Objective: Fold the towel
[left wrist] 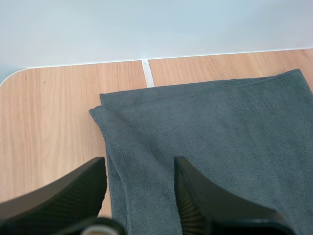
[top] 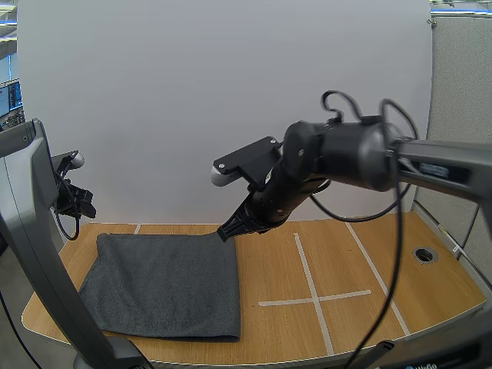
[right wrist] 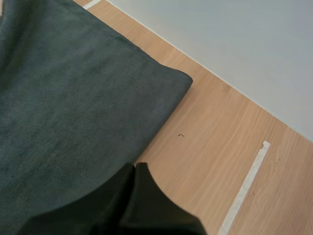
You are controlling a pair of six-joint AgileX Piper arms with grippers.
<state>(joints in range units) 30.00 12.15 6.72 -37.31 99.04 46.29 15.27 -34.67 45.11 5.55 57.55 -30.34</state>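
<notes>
The towel (top: 165, 284) lies flat on the left half of the table (top: 346, 261), with two layers showing at its far left corner. The left gripper (left wrist: 139, 166) hangs over that corner, fingers wide apart and empty. The right gripper (top: 227, 229) is moving well above the towel's right edge, fingers pressed together on nothing. For a clean fold, I judge that each gripper should pinch both layers right at its corner, and the right must open first.
</notes>
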